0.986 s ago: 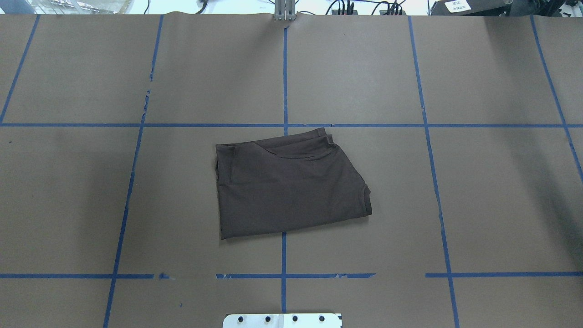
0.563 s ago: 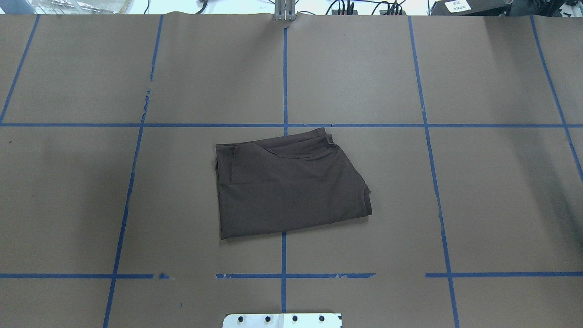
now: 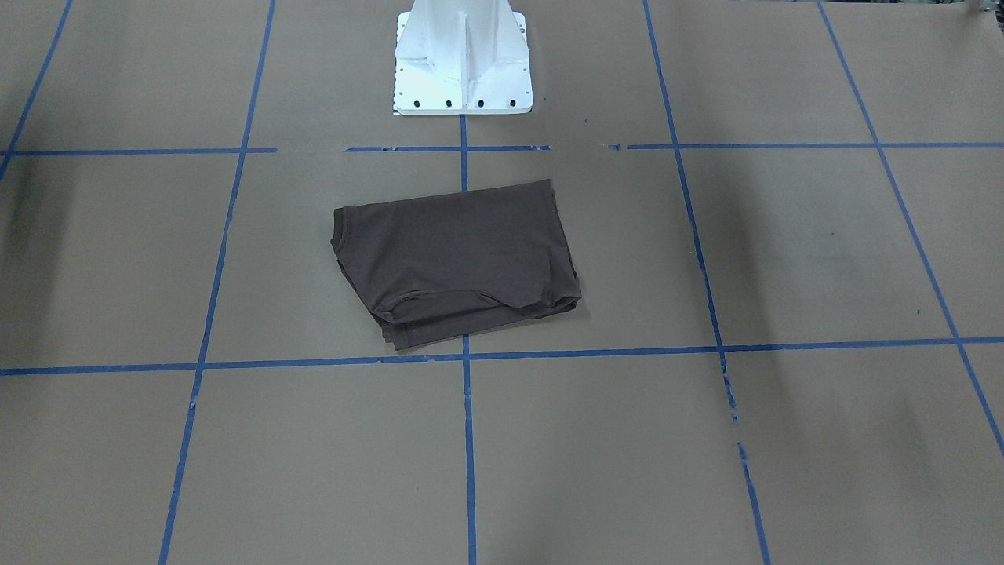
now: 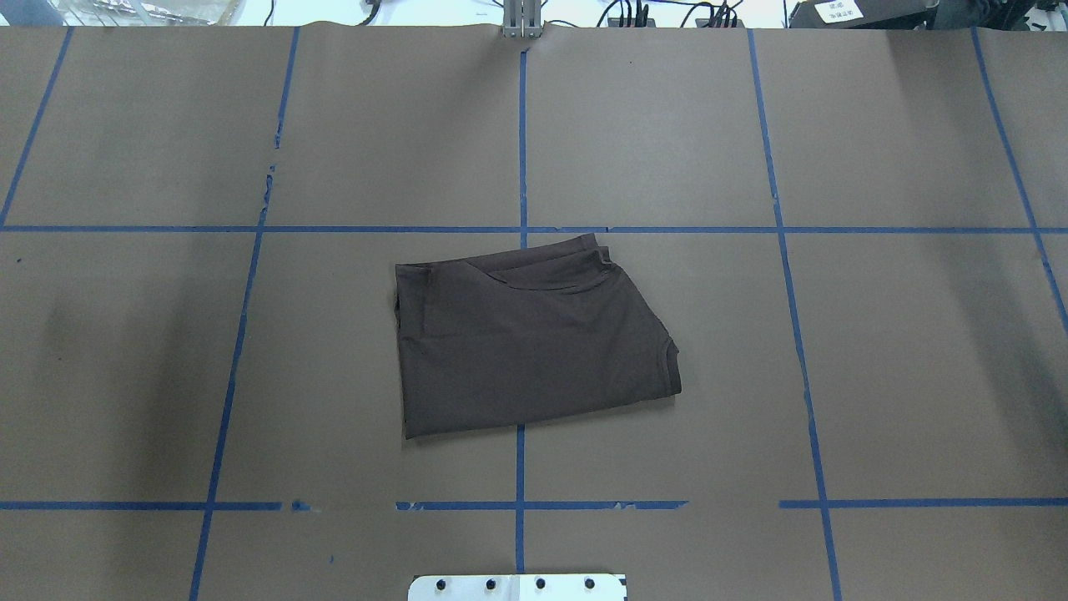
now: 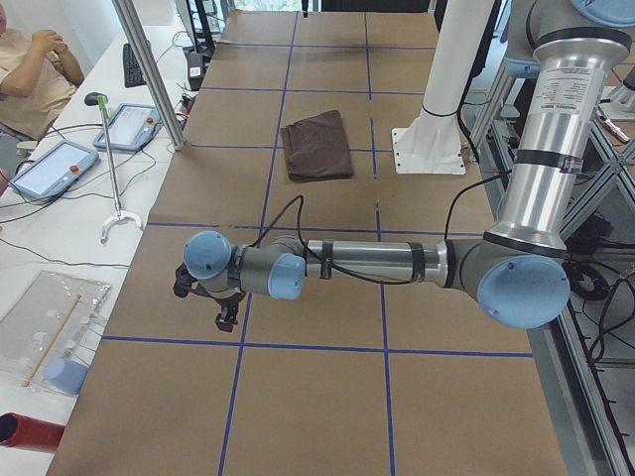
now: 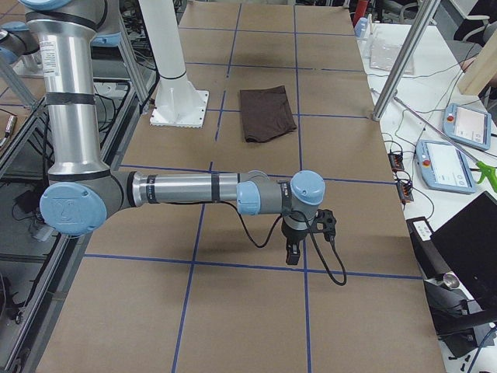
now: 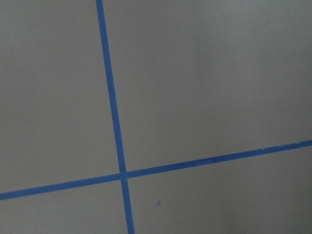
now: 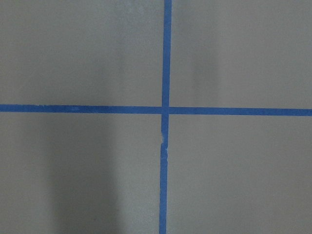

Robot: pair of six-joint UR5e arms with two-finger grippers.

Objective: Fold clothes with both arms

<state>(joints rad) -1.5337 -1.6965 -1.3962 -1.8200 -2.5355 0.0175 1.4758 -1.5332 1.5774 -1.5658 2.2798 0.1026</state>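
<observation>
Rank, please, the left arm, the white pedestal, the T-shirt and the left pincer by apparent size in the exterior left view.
1. left arm
2. white pedestal
3. T-shirt and left pincer look about alike; the pincer is nearer, so I won't rank them.

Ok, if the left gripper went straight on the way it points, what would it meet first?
The left gripper points down, so probably the brown paper table cover, near a blue tape crossing. Nothing else shows in that line; the T-shirt lies far off.
</observation>
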